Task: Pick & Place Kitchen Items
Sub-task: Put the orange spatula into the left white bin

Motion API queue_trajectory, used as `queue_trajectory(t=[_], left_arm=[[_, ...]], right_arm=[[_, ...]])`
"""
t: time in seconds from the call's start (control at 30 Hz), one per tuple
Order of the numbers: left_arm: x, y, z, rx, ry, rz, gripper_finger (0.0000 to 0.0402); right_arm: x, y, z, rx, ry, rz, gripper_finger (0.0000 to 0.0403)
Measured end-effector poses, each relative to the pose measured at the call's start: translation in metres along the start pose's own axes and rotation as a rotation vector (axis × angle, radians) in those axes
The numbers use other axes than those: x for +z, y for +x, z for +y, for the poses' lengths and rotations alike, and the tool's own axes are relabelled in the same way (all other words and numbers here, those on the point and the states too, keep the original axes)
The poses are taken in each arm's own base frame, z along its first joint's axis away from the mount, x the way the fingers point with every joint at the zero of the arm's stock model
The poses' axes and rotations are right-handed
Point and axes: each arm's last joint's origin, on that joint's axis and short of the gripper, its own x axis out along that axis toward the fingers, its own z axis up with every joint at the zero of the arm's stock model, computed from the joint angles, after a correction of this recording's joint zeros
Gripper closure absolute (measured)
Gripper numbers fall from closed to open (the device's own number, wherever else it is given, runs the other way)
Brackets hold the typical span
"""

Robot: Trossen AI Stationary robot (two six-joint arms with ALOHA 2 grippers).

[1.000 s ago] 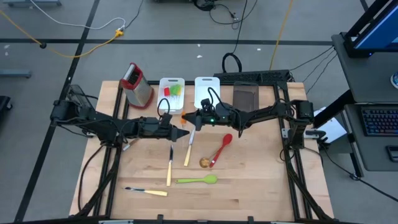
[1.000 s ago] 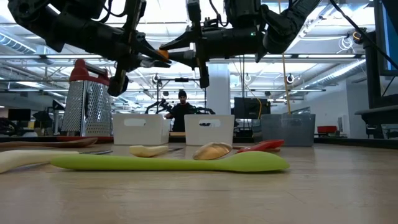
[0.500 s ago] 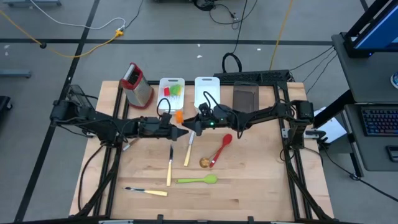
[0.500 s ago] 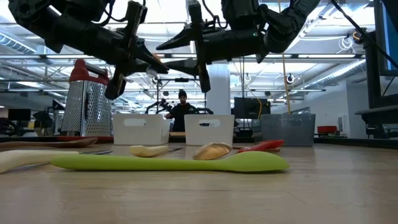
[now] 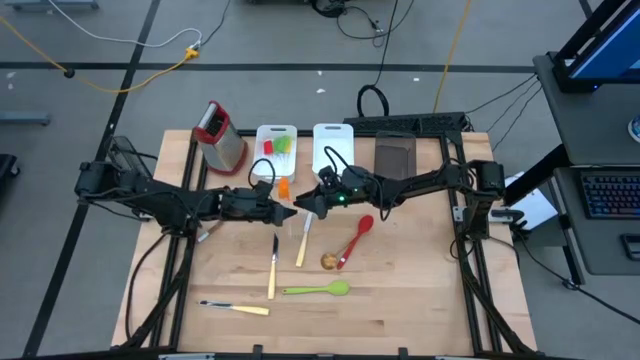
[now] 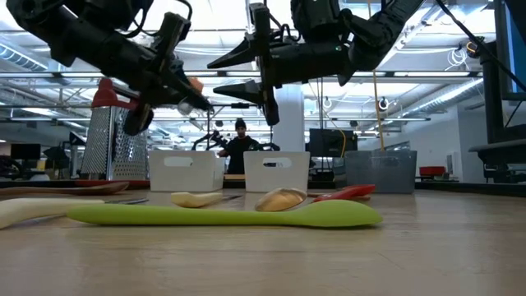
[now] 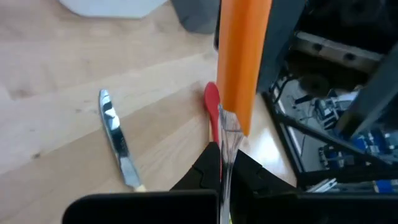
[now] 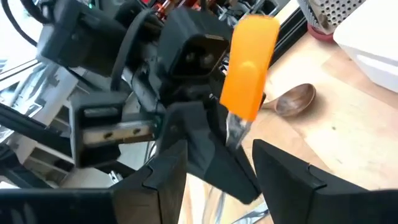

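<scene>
Orange spatula is clamped by its clear handle in the left end effector, blade standing above the fingertips, raised clear of the bench. The left arm reaches well above the bench across from its own side, wrist roughly level. The right end effector faces it just beyond the spatula, fingers spread apart and holding nothing; that arm stretches in from the opposite side at similar height. On the bench below and nearer than both end effectors lie a red spoon, wooden spoon, green spoon and cream-handled knives. White bins sit beyond them.
</scene>
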Motion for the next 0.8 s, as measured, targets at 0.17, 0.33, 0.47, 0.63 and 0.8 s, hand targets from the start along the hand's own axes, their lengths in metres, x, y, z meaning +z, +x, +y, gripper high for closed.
queue_trajectory(t=[0.17,0.33,0.47,0.63,0.8], left_arm=[[0.009,-0.01,0.0,0.012,-0.02,-0.004,0.0401],[0.021,-0.023,0.003,0.025,-0.09,-0.007,0.0401],[0.031,-0.025,0.006,0.014,-0.156,-0.003,0.0401],[0.045,-0.024,0.016,0.04,-0.266,-0.034,0.0401],[0.06,-0.025,0.016,0.038,-0.371,-0.081,0.0401]], right_arm=[[0.0,0.0,-0.001,-0.002,-0.001,-0.001,0.0228],[0.003,-0.001,-0.002,-0.005,-0.02,-0.008,0.0233],[0.006,-0.001,-0.004,-0.002,-0.037,-0.021,0.0233],[0.012,-0.005,-0.002,0.058,-0.063,0.01,0.0234],[0.024,-0.015,0.005,0.155,-0.105,0.049,0.0234]])
